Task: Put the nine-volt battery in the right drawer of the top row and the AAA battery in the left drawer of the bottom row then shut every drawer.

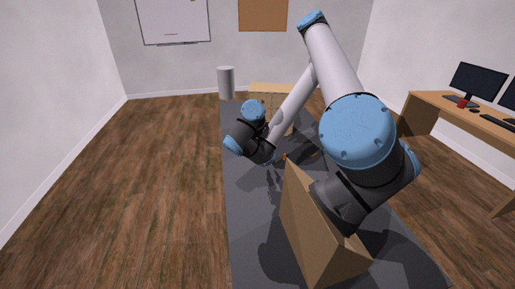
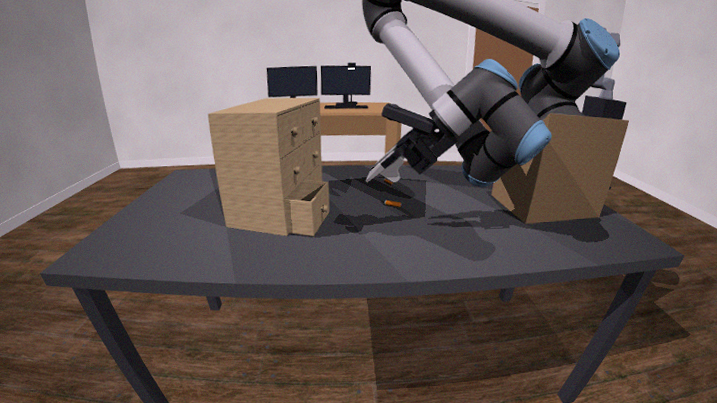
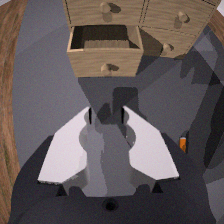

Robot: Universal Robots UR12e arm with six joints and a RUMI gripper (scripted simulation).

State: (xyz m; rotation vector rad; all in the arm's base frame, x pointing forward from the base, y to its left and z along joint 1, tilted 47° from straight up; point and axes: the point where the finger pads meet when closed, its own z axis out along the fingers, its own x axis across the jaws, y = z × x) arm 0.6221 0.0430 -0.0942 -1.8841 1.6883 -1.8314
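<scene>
End effector [image 2: 383, 178] [image 3: 106, 108] partly spread, nothing between the fingers, gap visible at the tips. It's above the bench [image 1: 246, 224] [image 2: 321, 268] [image 3: 45, 90], angled down, in front of the chest [image 1: 272, 87] [image 2: 250, 171] [image 3: 120, 17] and apart from it. Chest is upright, light wood, knobs on the drawer fronts.

Bottom-left drawer [image 2: 302, 216] [image 3: 90, 64] is pulled partway out, still seated in the chest; the other drawers in view look shut.

Two small orange items lie on the bench: nearer orange item [image 1: 284, 156] [image 2: 392, 202] toward the left-drawer side, farther orange item [image 1: 314, 154] [image 2: 388, 181] toward the right-drawer side. Can't tell which is the nine-volt battery and which the AAA. Wrist view has one orange-ended piece [image 3: 183, 145] right of the fingers; unclear which of the two.

Arm [image 1: 294, 101] [image 2: 415, 58] bends high over the bench. Big tan angular block [image 1: 308, 224] [image 2: 573, 165] stands by the arm's base end, well apart from the chest.
</scene>
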